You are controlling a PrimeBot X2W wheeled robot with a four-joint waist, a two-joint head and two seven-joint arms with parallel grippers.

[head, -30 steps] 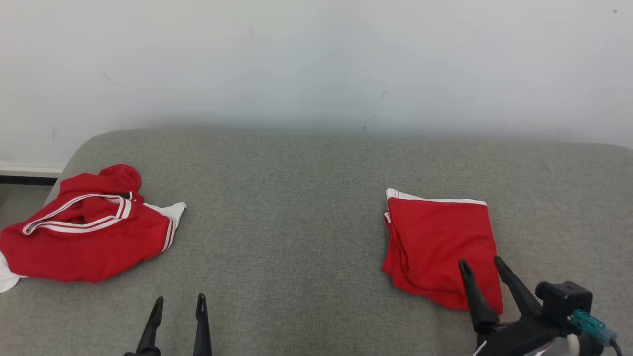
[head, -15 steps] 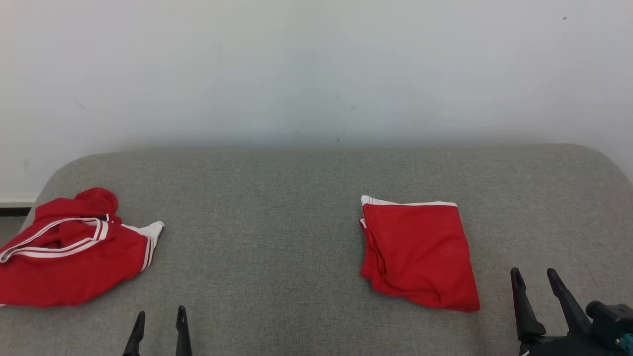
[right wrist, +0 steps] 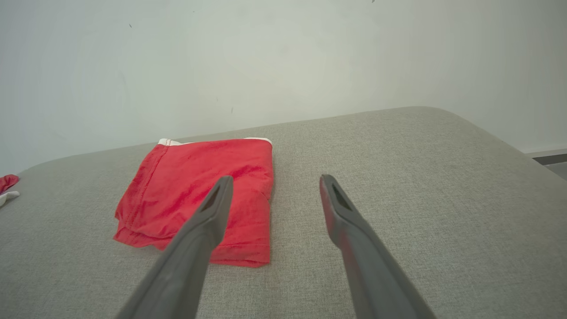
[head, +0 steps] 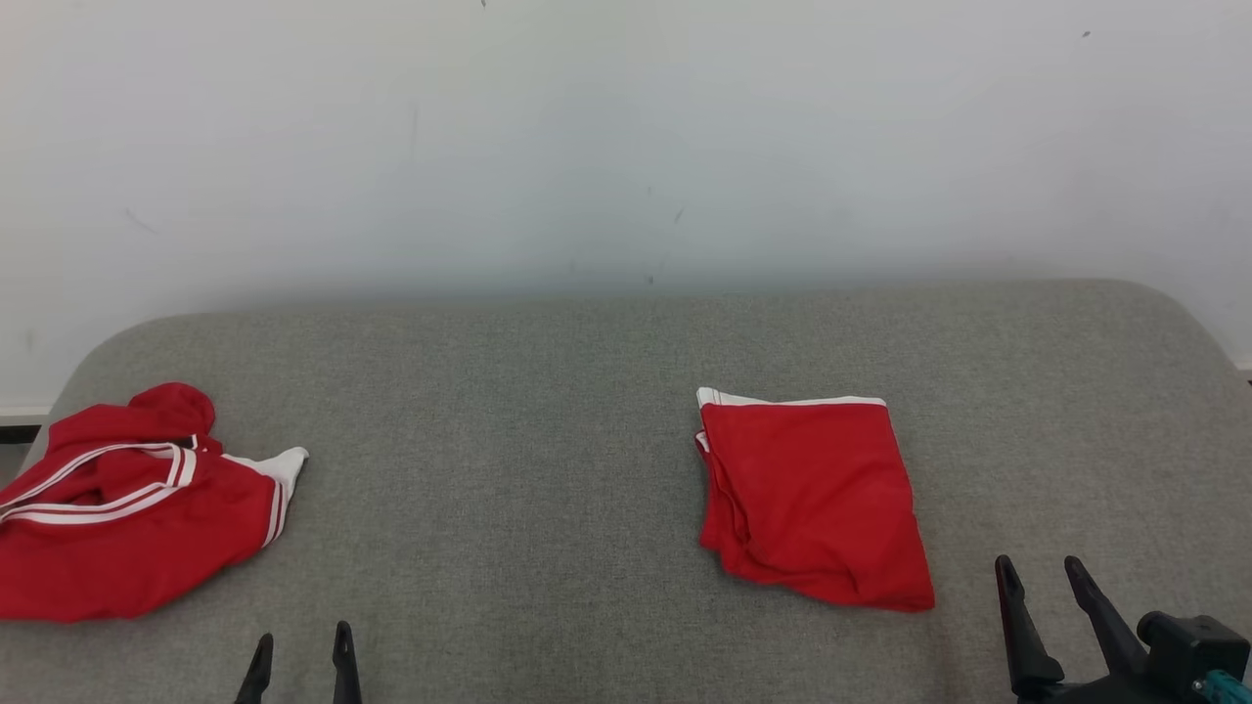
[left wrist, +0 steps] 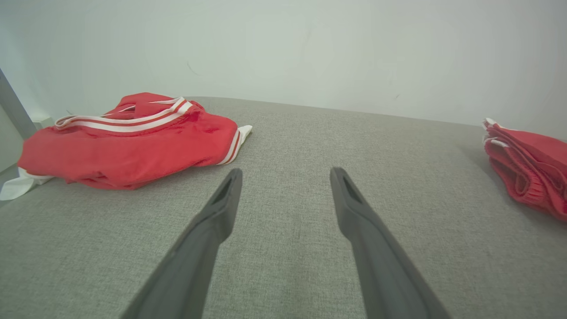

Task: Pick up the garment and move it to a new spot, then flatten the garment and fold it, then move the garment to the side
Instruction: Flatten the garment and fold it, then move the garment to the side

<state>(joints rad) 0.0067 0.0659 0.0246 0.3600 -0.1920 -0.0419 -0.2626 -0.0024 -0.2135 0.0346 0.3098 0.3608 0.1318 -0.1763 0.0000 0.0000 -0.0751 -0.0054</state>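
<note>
A folded red garment (head: pixel 812 499) with a white hem lies flat on the right half of the grey cushion (head: pixel 548 411); the right wrist view has it (right wrist: pixel 199 195) just ahead and left. My right gripper (head: pixel 1039 572) hovers open a short way to its lower right, apart from the cloth, nothing between its fingers. A second, crumpled red garment (head: pixel 127 513) with white stripes sits at the far left edge, and the left wrist view shows it (left wrist: pixel 128 139) too. My left gripper (head: pixel 301 642) is open at the bottom, right of that heap, holding nothing.
A pale wall (head: pixel 626 137) rises directly behind the cushion. The cushion's rounded corners fall away at the far left and far right. Bare grey fabric stretches between the two garments.
The head camera has swung right and up, shifting the scene left. My right gripper has drawn back off the folded garment toward the lower right; both garments lie unmoved.
</note>
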